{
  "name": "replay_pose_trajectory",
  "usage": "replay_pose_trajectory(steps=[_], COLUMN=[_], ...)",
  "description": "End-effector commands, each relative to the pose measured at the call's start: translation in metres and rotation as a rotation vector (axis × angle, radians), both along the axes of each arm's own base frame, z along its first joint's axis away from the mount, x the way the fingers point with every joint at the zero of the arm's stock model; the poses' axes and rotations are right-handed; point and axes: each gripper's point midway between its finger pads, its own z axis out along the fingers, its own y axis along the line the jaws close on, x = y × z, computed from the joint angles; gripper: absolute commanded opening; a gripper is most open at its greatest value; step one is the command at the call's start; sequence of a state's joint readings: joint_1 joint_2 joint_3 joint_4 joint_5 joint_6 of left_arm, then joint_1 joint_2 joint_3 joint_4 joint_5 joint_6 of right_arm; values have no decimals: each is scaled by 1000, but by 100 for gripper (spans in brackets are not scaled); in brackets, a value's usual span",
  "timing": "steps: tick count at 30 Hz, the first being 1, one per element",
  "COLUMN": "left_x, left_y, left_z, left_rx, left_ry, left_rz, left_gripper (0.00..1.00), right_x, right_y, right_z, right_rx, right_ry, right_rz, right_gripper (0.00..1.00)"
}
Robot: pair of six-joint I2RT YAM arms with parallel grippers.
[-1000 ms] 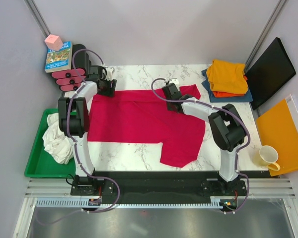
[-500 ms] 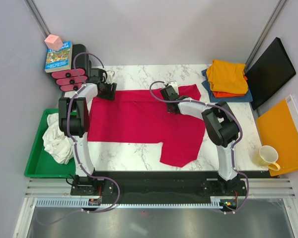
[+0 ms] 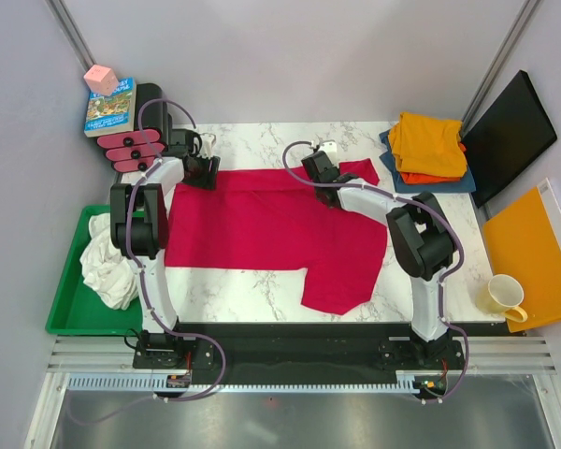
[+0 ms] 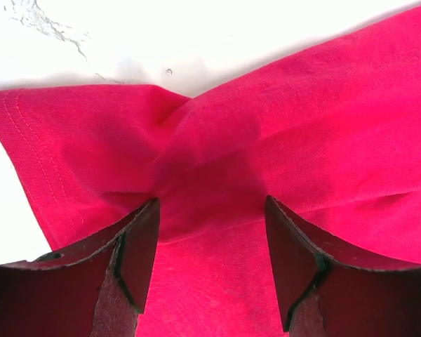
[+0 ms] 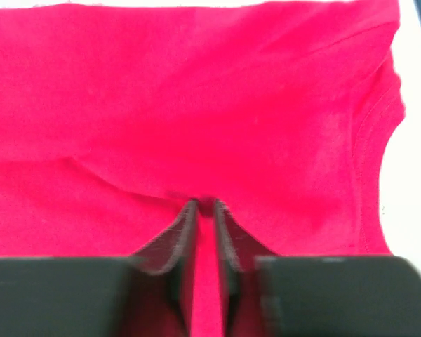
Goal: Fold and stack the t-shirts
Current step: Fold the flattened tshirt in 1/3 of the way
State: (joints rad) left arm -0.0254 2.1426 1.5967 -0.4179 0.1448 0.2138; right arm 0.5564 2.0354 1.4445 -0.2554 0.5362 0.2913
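Crimson t-shirt [image 3: 262,220]: spread across the marble surface [image 3: 262,140], one sleeve trailing toward the near edge. Far edge of the garment partly hidden under both arms in the top view, collar not made out there. Left fingers [image 4: 137,253]: apart, at the far-left corner of the shirt, a bunched fold of cloth lying just ahead of the tips; finger bases cut off by the bottom of the wrist picture. Right fingers [image 5: 179,239]: nearly together, pinching a small ridge of red cloth at the tips, creases running into the pinch; curved neckline seam at the right of that view, picture soft and blurred. Folded yellow-orange t-shirt [image 3: 428,140] over an orange t-shirt [image 3: 430,178] and a blue t-shirt [image 3: 397,173] at the far-right corner, lower two mostly covered. White t-shirt [image 3: 107,257] crumpled in the green tray [image 3: 70,309], shape unreadable. Compared with a second ago: right wrist shifted slightly toward the far edge, far-right sleeve practically unchanged; left arm unmoved.
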Motion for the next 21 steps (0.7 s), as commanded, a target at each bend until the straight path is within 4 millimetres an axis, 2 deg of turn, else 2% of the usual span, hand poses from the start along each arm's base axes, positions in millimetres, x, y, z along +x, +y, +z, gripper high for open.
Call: replay_pose_trajectory(steps=[1,6,10,13,14,17,18,21], left_x=[4,3,2,2,2,1,1,0], left_y=[-7,-7,-6,-5,-5,-5,-4,-4], left_z=[7,5,3,3,3,3,3,2], left_rx=[-29,-27,-22,-19,-20,-18,-14,-12], left_ry=[-18,-14,-7,-9,-9,-9,-8,-5], left_rz=[3,4,6,6,8,7,8,10], left_gripper=[68,68,68,68,67,67,67,67], right_x=[10,15,17,22,25,33,34,36], right_y=[-3,-5,-5,-15,-24,-37,-38,-42], right_z=[31,20,19,12,10,12,21,31], right_rx=[2,-14,-20,-43,-41,-23,-12,-26], right_ry=[-68,-53,-53,-43,-39,-40,-56,-84], right_rz=[-28,-32,-35,-55,-72,-107,-111,-124], right_gripper=[24,15,23,22,21,20,20,26])
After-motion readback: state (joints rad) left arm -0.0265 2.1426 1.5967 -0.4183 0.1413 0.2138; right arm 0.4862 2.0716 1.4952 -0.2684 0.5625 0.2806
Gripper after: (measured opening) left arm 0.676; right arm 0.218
